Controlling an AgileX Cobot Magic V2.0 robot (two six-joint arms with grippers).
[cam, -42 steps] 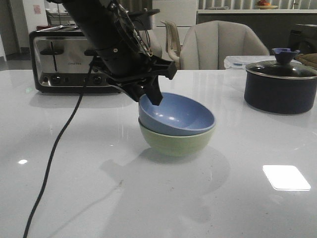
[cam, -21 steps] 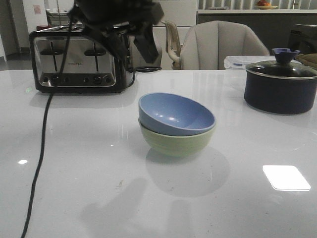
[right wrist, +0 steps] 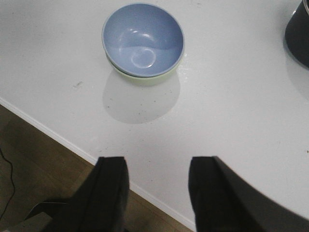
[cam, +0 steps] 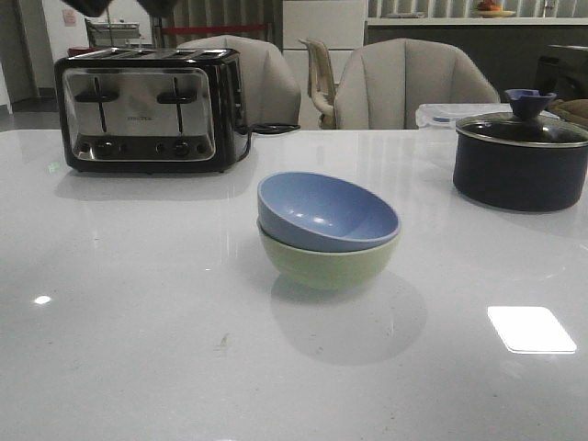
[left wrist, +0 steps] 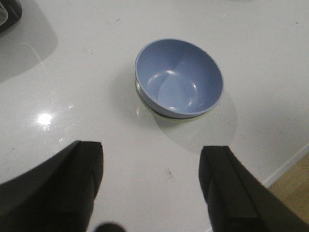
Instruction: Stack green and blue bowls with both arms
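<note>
Almost gone from the front view is the left arm that hung over the bowls a second ago; the blue bowl (cam: pixel 328 211) sits nested, slightly tilted, in the green bowl (cam: pixel 329 262) mid-table (cam: pixel 138 322), between toaster (cam: pixel 147 110) and dark pot (cam: pixel 520 156). Stacking looks done, with nothing evidently left. Both the left gripper (left wrist: pixel 149 169) and right gripper (right wrist: pixel 157 188) hover well apart from the stack, fingers spread wide, empty and touching nothing.

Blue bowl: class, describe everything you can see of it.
The blue bowl is round, plain, matte dusty blue with faint highlights inside, and empty. It sits nested in the green bowl, tilted so its opening leans toward the camera in the front view. Only the green bowl touches it; both tools are away from it.
</note>
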